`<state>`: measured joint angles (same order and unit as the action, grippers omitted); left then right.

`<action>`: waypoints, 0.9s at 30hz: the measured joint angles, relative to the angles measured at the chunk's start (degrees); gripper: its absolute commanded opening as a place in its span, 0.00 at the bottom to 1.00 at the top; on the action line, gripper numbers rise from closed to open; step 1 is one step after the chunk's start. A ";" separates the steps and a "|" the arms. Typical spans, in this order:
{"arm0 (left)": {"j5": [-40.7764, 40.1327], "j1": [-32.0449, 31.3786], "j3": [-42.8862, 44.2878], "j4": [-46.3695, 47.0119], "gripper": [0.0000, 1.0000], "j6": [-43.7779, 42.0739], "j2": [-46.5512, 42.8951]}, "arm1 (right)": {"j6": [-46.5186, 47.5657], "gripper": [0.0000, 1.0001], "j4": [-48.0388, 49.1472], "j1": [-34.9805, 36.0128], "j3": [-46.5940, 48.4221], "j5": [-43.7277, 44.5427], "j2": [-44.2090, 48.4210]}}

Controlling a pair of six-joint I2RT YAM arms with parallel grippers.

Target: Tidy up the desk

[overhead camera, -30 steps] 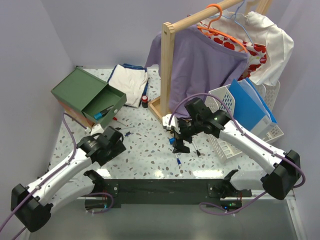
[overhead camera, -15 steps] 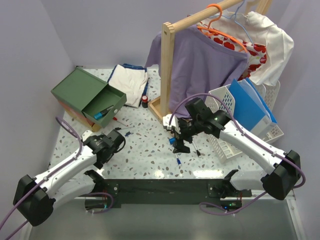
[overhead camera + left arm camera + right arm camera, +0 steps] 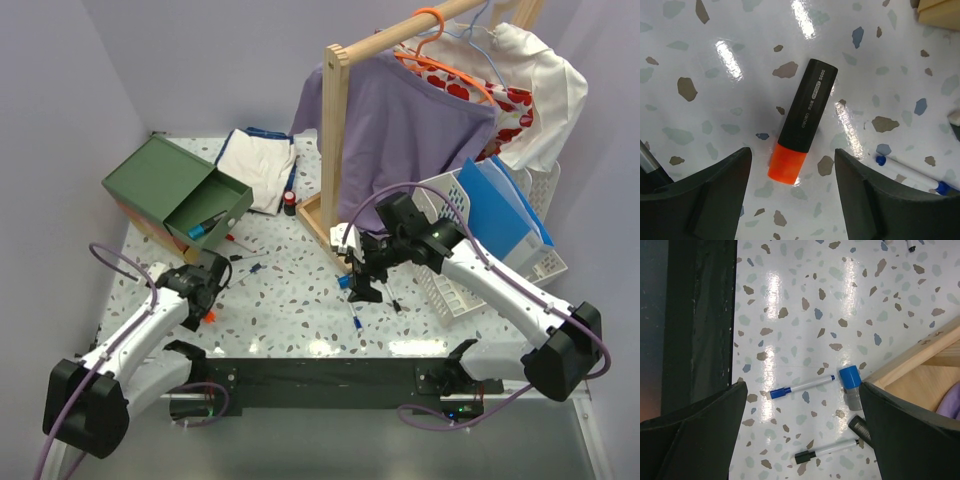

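The desk (image 3: 292, 262) is a glossy white speckled top with a black front rail (image 3: 320, 375). My left gripper (image 3: 203, 292) is open at the near left, just above an orange-capped black highlighter (image 3: 805, 122) that lies flat on the desk. Its orange cap sits between the jaws (image 3: 791, 192), untouched. My right gripper (image 3: 364, 286) is open and empty above loose pens by the rack's foot: a blue-capped pen (image 3: 801, 388), a black-capped pen (image 3: 827, 450) and a grey marker with a blue cap (image 3: 852, 386).
A green-topped drawer box (image 3: 165, 185) stands open at the back left with pens inside. White cloth (image 3: 255, 165) and a small red-capped bottle (image 3: 289, 207) lie behind. A wooden clothes rack (image 3: 338, 140) with shirts and a white basket (image 3: 452, 292) of blue folders fill the right.
My left arm has swung left and back towards the near-left corner, and its gripper now hangs over the orange highlighter. My right gripper has barely shifted.
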<state>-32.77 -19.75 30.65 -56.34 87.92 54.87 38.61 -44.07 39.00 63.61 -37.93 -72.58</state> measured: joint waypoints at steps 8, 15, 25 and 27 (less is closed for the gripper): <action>4.09 3.82 -3.58 6.43 0.69 -4.42 4.04 | -0.02 0.99 -0.02 -1.64 0.00 -1.03 1.66; 4.24 6.97 -2.62 7.41 0.59 -7.28 7.45 | 0.00 0.99 -0.04 -2.23 0.00 -2.14 2.58; 3.80 7.93 -2.27 9.40 0.16 -9.46 8.63 | 0.04 0.99 -0.17 -2.51 0.00 -2.36 2.91; 3.87 8.13 -2.38 9.44 0.08 -9.62 8.28 | 0.04 0.99 -0.26 -2.69 0.00 -2.51 3.19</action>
<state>-28.91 -11.62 28.27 -46.89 78.30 63.16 38.65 -44.34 36.32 63.61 -40.45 -69.38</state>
